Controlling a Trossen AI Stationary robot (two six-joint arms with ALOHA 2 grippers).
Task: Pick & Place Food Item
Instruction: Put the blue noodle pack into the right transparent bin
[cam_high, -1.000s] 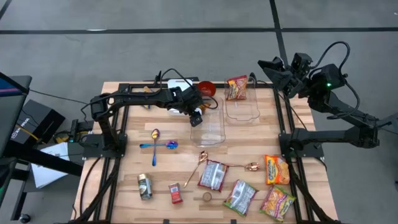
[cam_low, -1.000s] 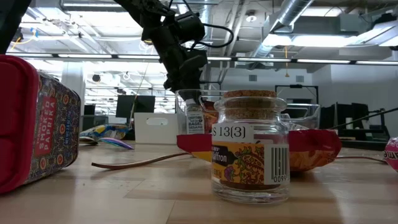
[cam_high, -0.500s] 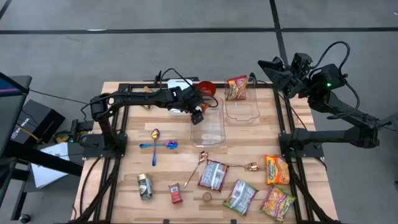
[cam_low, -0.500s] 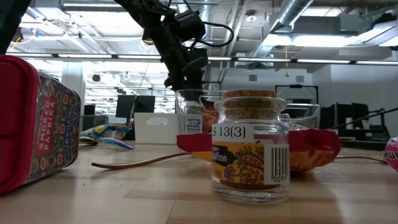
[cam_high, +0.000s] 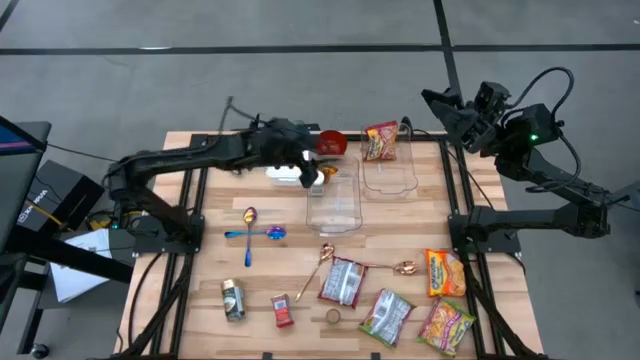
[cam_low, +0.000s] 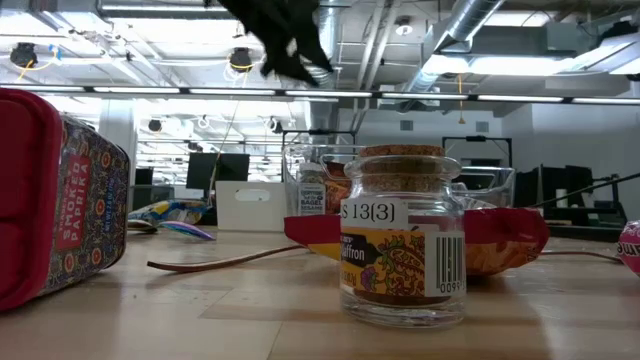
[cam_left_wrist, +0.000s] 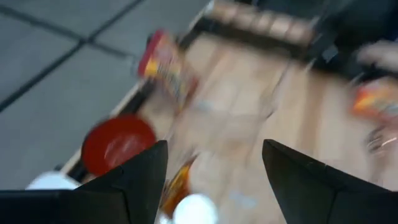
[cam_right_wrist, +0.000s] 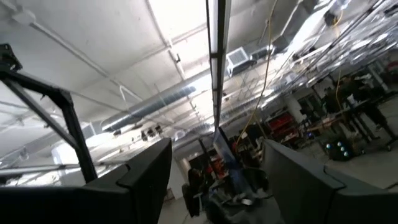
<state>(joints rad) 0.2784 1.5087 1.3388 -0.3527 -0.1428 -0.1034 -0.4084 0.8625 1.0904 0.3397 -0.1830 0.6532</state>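
A small spice jar (cam_low: 313, 190) with a white label stands upright on its base inside the near clear container (cam_high: 333, 203), at its far left corner. In the left wrist view its white lid (cam_left_wrist: 196, 208) shows below the fingers. My left gripper (cam_high: 309, 170) is open and empty, raised high above that corner; it also shows at the top of the low view (cam_low: 297, 55) and in its own wrist view (cam_left_wrist: 214, 180). My right gripper (cam_high: 440, 104) is open and empty, held high off the table's far right corner, pointing up at the ceiling (cam_right_wrist: 214, 180).
A second clear container (cam_high: 391, 172) holds a snack packet (cam_high: 381, 140). A red bowl (cam_high: 332, 143) and a white object (cam_high: 284, 176) lie at the far side. Spoons (cam_high: 252, 230), packets (cam_high: 343, 281), a tin (cam_high: 232, 298) and a saffron jar (cam_low: 403, 235) lie near the front edge.
My left gripper has risen well clear of the near clear container, almost straight up. The spice jar has stayed standing in the container.
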